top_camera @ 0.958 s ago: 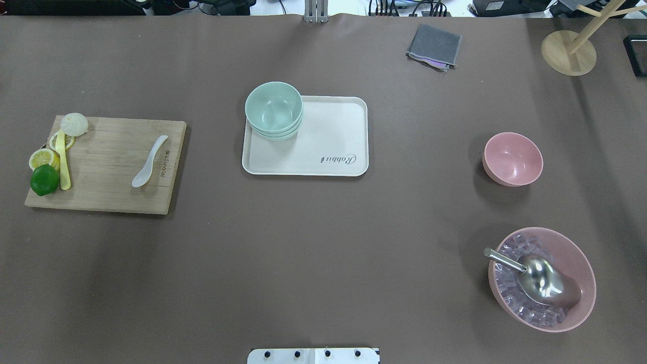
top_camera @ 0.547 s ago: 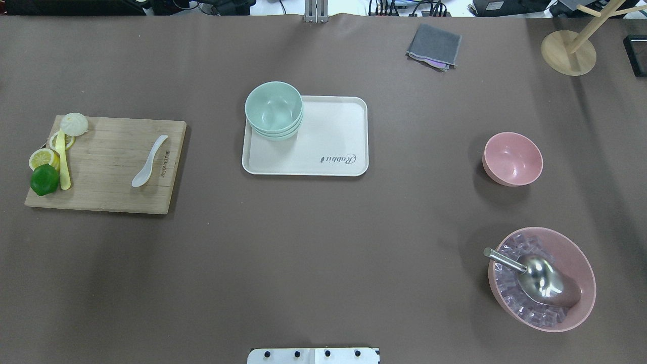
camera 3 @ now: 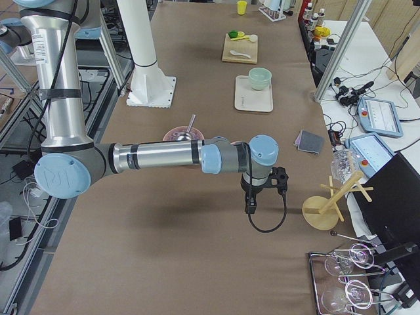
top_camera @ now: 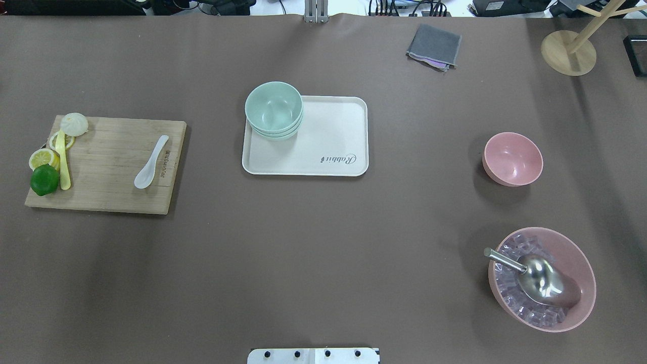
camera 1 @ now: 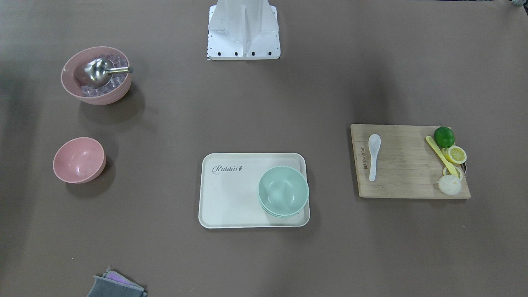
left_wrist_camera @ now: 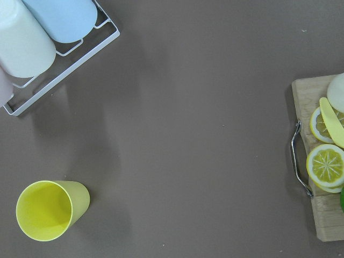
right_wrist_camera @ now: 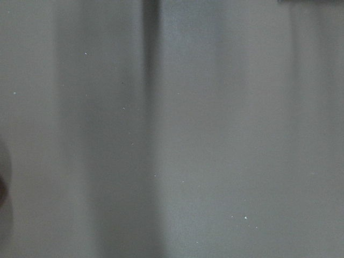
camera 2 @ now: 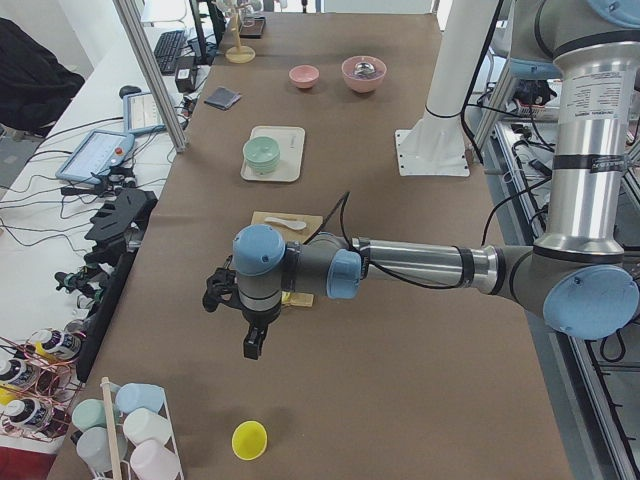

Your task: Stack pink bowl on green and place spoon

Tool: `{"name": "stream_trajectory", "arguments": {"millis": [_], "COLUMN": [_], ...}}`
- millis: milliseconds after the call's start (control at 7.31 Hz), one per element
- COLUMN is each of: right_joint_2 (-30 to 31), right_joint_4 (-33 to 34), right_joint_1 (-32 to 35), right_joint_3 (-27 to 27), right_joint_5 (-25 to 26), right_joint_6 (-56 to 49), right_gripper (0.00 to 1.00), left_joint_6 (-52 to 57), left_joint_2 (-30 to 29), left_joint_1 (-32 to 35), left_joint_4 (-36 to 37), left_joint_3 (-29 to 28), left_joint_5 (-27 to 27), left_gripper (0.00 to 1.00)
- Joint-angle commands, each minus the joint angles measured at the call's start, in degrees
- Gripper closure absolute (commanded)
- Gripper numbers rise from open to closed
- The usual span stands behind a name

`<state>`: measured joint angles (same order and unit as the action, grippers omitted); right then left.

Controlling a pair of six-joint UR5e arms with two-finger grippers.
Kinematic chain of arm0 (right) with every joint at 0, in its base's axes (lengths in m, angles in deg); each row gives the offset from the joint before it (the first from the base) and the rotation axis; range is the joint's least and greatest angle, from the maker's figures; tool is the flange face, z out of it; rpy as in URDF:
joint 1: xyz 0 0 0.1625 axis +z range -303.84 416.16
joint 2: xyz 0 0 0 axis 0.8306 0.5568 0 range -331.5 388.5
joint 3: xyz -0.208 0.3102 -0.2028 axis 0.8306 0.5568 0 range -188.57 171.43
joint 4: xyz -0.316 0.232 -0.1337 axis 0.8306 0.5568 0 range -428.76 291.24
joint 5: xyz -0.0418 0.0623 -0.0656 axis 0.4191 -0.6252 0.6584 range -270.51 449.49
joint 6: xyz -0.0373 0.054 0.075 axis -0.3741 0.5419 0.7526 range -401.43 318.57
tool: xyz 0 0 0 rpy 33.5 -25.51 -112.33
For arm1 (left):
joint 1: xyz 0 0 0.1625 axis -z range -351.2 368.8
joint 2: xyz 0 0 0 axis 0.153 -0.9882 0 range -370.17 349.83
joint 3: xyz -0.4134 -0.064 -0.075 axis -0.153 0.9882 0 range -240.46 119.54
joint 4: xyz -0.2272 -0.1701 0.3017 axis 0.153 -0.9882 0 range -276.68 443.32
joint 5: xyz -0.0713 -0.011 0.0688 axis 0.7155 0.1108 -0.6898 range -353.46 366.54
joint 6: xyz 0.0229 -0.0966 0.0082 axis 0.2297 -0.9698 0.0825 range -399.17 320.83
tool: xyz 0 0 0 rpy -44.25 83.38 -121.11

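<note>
Nothing is seen shifted since earlier, stacking is not begun, and the pink bowl (top_camera: pixel 512 158), well apart from the right pincer (camera 3: pixel 251 206) (empty; whether it is open or closed cannot be told), is to be approached first.

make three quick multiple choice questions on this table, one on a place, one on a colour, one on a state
1. The small pink bowl is: A stacked on another bowl; B empty and upright on the table; C tipped over.
2. The bowls on the tray are: A yellow; B pink; C green.
3. The white spoon lies: A on the wooden cutting board; B on the tray; C in the small pink bowl.
Answers: 1 B, it stands alone with nothing inside; 2 C, the stack is pale green; 3 A, it rests on the board near one edge.
</note>
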<state>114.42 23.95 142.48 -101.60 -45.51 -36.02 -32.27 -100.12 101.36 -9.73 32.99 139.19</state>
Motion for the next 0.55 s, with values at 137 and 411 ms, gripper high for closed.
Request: {"name": "stream_trajectory", "arguments": {"millis": [137, 411], "right_joint_2": [-2.8, -2.6], "right_joint_4": [0.8, 0.5], "right_joint_1": [-1.2, -1.5], "right_joint_3": [-0.3, -0.1], "right_joint_5": [-0.2, 0.0], "right_joint_6": [0.1, 0.2], "right_gripper": [0.00, 0.00], "left_joint_6": [0.0, 0.0], "left_joint_2": [0.7, 0.5], "left_joint_1": [-0.2, -0.2], "left_joint_4": [-0.5, -0.4], "left_joint_3": [-0.9, -1.2], "left_joint_5": [0.4, -0.2], "left_gripper": [0.02, 0.02]}}
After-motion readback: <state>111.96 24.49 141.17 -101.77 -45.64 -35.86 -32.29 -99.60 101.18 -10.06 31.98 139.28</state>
